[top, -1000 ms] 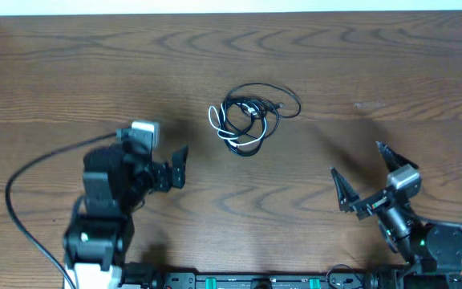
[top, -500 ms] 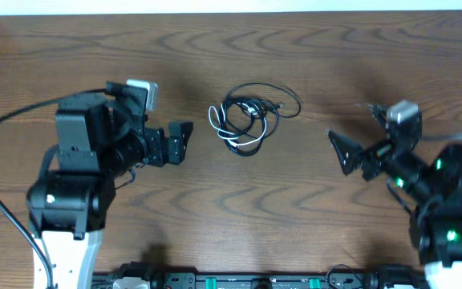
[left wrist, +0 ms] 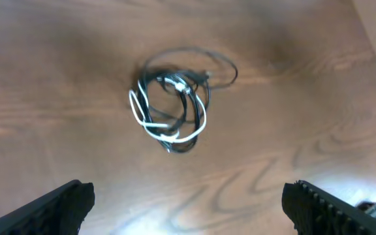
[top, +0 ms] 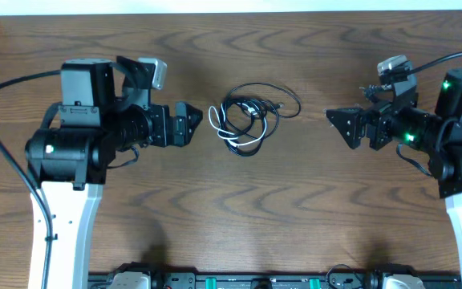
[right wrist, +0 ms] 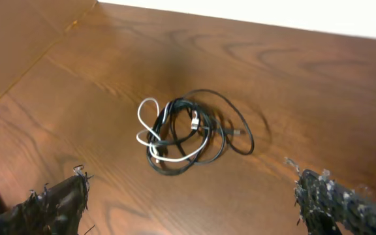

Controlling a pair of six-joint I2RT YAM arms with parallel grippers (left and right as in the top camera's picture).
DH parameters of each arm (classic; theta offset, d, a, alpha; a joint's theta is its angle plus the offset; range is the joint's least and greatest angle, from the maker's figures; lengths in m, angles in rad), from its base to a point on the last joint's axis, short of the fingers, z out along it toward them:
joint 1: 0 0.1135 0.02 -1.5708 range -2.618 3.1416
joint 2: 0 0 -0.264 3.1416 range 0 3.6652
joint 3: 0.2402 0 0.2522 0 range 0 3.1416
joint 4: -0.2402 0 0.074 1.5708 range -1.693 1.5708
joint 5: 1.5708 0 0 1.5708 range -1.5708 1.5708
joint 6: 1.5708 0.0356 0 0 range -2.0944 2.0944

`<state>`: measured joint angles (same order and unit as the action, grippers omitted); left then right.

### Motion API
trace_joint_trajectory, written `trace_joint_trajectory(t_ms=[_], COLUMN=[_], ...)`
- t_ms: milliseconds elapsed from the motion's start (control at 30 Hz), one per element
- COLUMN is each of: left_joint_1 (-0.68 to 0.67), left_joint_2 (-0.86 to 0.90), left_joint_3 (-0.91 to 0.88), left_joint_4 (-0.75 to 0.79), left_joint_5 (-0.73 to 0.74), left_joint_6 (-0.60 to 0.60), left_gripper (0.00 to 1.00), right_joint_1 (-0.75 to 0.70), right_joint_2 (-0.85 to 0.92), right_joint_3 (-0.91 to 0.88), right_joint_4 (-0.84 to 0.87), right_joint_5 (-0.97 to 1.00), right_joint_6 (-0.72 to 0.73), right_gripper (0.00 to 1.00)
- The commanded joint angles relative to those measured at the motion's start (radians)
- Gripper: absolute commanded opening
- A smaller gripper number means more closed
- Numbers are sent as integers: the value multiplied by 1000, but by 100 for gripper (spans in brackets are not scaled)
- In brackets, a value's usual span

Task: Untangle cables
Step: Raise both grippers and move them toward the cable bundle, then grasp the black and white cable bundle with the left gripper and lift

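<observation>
Tangled cables [top: 247, 120] lying ahead of both jaws, about midway between them, touching neither. Left gripper [top: 191, 124] and right gripper [top: 339, 130] spread wide and empty, facing inward from opposite sides, probably to seize one strand each and pull apart.

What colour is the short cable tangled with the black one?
The short cable is white, clearest in the right wrist view.

- The worktop [top: 295, 209] was dark brown wood with a wavy grain.
- One loose tangle of cables [top: 247, 119] lay flat on it, near its middle.
- The black cable [right wrist: 223, 140] lay in coils; the white cable [right wrist: 140, 117] looped through them on one side.
</observation>
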<state>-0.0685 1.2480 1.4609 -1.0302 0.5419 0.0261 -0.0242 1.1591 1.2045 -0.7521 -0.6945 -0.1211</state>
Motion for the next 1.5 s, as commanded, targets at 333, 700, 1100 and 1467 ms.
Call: trace_joint_trajectory(t_ms=[333,700,1100,1467], left_joint_1=[-4,-197,-399,-408], left_joint_2=[23,214,446,606], left_joint_3=[19,15,14,14], left_joint_4=[74,52,73,128], left_joint_5=[12,-11,-517,-666], left_joint_6=[-77,-208,-684,-877], left_gripper=[96,79,74,54], right_joint_1=[13,13,13,13], right_joint_2=[13,13,15,47], right_joint_3=[16,16,16,16], right_joint_4=[-47,-68,-83,-126], right_joint_5=[-27,45,75,94], right_joint_6=[31,64,107,117], right_gripper=[99,99,99,98])
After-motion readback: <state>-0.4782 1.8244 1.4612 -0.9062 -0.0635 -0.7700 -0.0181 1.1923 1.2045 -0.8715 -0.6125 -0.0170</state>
